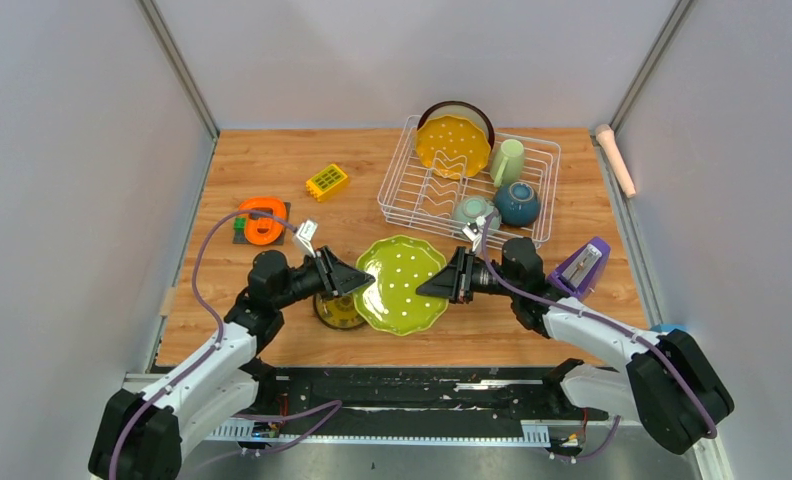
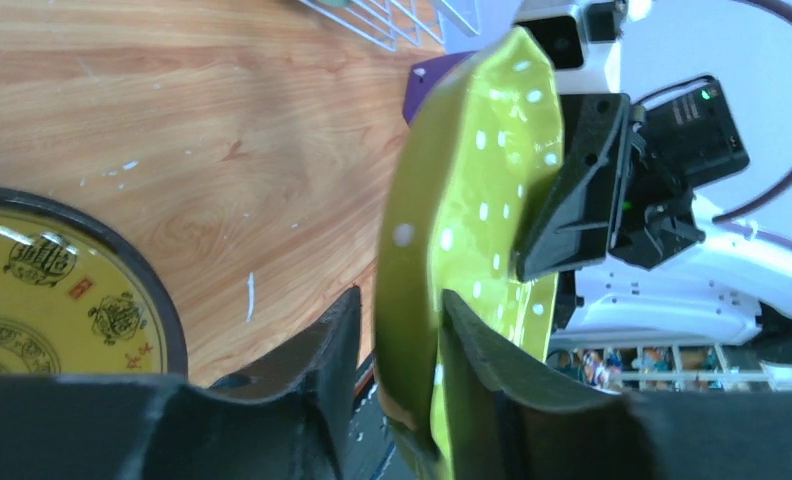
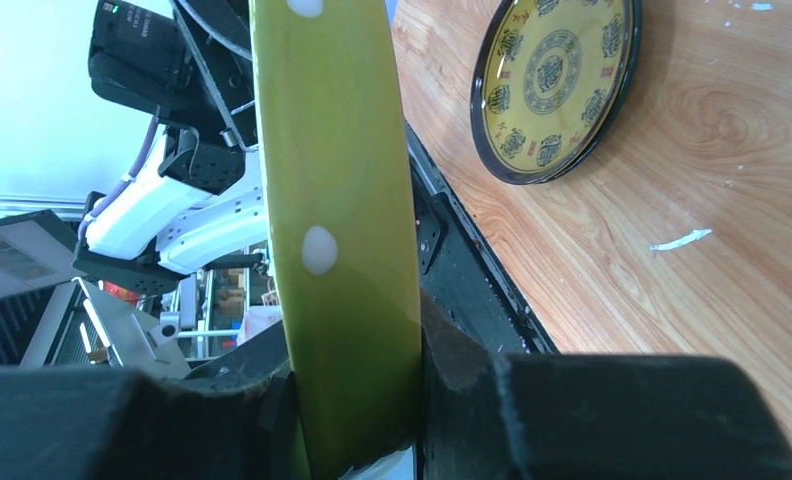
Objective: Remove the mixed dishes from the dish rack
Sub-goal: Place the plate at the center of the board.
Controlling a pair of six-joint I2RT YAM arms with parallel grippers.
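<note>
Green scalloped white-dotted plate [image 1: 402,285] is hanging between the 2 tools, out of the dish rack [image 1: 419,190] and just in front of its near edge, over the near middle of the table [image 1: 272,160]. From above, its dotted face is pointing up toward the camera, and the line between its 2 pinched rims is running left to right. Both wrist views are showing it edge-on.

Right tool [image 1: 430,287] is clamping the plate's right rim, its fingers [image 3: 462,370] pressing both faces with no gap showing. Left tool [image 1: 365,281] is straddling the left rim with its jaws only narrowly parted. 1 of its fingers [image 2: 482,350] is touching the plate, while a dark sliver is showing beside the other, so I cannot tell whether it is truly gripping.

Small black yellow-patterned plate [image 1: 336,312] is lying flat on the table, partly hidden under the green plate's left edge in the top view.

In the rack, the orange scalloped plate [image 1: 453,145] is standing upright in the dividers with the maroon-rimmed pale plate [image 1: 484,118] just behind it. Light green mug [image 1: 507,160] is sitting beside them, and the mint bowl [image 1: 475,212] and teal bowl [image 1: 518,203] are sitting side by side at the near right corner.
</note>
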